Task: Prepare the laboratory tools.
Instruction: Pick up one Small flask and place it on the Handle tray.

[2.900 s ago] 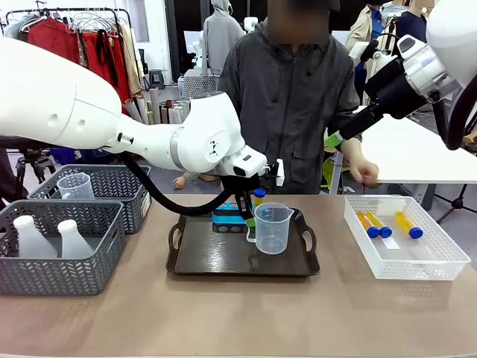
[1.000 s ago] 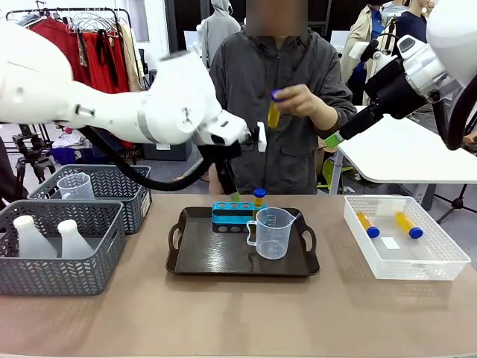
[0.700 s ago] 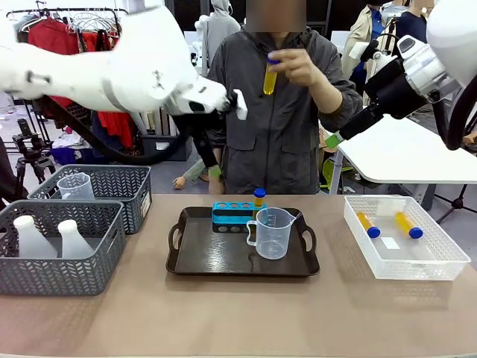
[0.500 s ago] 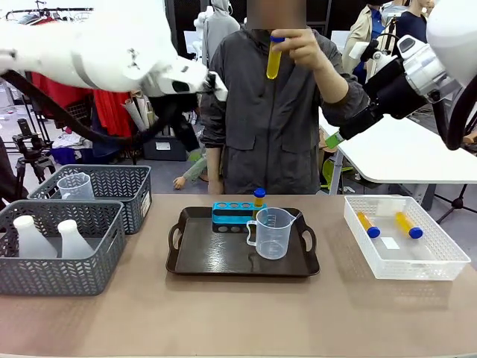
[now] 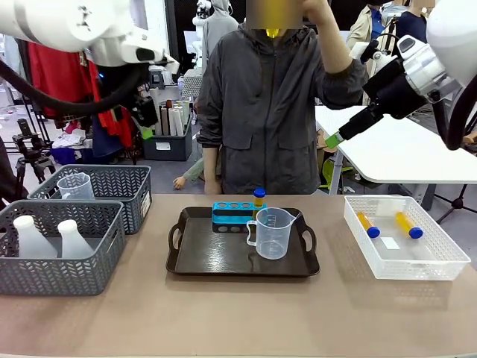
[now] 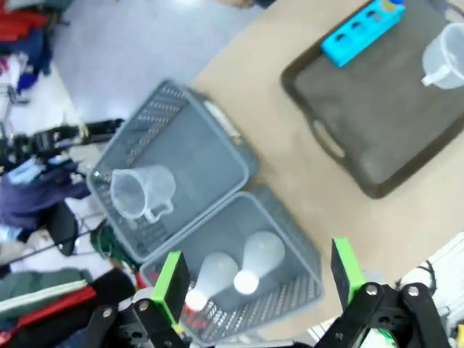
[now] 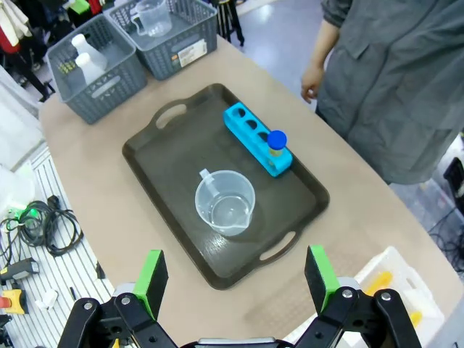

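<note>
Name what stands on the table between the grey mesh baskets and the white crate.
In the front view, a dark handled tray lies there, carrying the blue four-hole rack with one capped tube and the clear measuring beaker.

white rounded arms [image 5: 67, 22], black cable [image 5: 45, 107], black fingers [image 6: 148, 322], green pads [image 6: 172, 279]; person in grey jacket [image 5: 268, 112]

You have the blue four-hole rack [image 5: 229, 207] at the back of the dark tray [image 5: 216, 257], with one blue-capped yellow tube [image 5: 258, 196] upright in its right-end hole. The clear handled beaker [image 5: 272, 233] stands upright just in front of it. Two more tubes [image 5: 367, 225] lie flat in the white crate [image 5: 417, 270]. Two white flasks [image 5: 30, 237] stand in the near grey basket [image 5: 59, 276], and a second beaker [image 5: 74, 186] stands in the far basket [image 5: 112, 183]
</note>
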Motion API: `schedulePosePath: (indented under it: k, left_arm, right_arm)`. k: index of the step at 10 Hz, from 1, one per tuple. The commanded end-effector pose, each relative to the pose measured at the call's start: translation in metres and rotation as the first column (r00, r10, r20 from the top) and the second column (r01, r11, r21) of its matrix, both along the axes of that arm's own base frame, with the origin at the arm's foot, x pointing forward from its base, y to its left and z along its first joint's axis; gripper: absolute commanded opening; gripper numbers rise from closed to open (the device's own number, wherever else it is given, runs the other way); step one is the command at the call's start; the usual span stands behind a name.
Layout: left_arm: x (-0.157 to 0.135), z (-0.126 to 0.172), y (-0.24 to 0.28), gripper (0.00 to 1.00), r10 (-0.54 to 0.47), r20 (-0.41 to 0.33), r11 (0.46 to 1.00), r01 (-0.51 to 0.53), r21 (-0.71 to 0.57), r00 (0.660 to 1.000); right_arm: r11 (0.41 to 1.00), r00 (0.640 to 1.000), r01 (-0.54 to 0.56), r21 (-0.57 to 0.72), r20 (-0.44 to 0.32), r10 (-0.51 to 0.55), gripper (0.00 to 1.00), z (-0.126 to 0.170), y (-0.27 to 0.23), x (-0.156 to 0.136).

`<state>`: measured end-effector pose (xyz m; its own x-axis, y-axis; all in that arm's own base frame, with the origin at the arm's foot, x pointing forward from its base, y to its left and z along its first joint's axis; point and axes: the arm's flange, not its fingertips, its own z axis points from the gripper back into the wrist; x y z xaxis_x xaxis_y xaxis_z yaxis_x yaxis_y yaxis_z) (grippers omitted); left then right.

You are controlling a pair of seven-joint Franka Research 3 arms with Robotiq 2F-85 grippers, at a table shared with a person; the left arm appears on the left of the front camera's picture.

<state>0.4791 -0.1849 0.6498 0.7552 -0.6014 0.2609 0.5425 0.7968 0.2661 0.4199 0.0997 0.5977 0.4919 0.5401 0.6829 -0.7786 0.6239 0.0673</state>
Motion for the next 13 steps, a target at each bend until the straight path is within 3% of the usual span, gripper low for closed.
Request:
schedulePosePath:
  k: [1, 4, 6, 9, 13]
  left_arm:
    - [-0.007, 0.019, 0.021, 1.0, 0.111, 0.026, 0.994, -0.112, 0.016, 0.993]
    - [-0.019, 0.019, 0.089, 1.0, 0.274, -0.012, 0.96, -0.274, -0.057, 0.962]
    - [-0.026, 0.01, 0.128, 1.0, 0.298, -0.051, 0.949, -0.301, -0.093, 0.953]
    - [-0.037, -0.036, 0.177, 1.0, 0.289, -0.095, 0.951, -0.297, -0.084, 0.953]
    - [-0.051, -0.097, 0.201, 1.0, 0.271, -0.139, 0.949, -0.289, -0.129, 0.952]
  right_arm:
    - [1.0, 1.0, -0.008, 0.0, 0.007, 0.008, 1.0, 0.0, -0.001, 0.0]
    - [1.0, 1.0, -0.008, 0.0, 0.007, 0.008, 1.0, 0.0, -0.001, 0.0]
    - [1.0, 1.0, -0.008, 0.0, 0.007, 0.008, 1.0, 0.0, -0.001, 0.0]
    - [1.0, 1.0, -0.008, 0.0, 0.007, 0.008, 1.0, 0.0, -0.001, 0.0]
    - [1.0, 1.0, -0.008, 0.0, 0.007, 0.008, 1.0, 0.0, -0.001, 0.0]
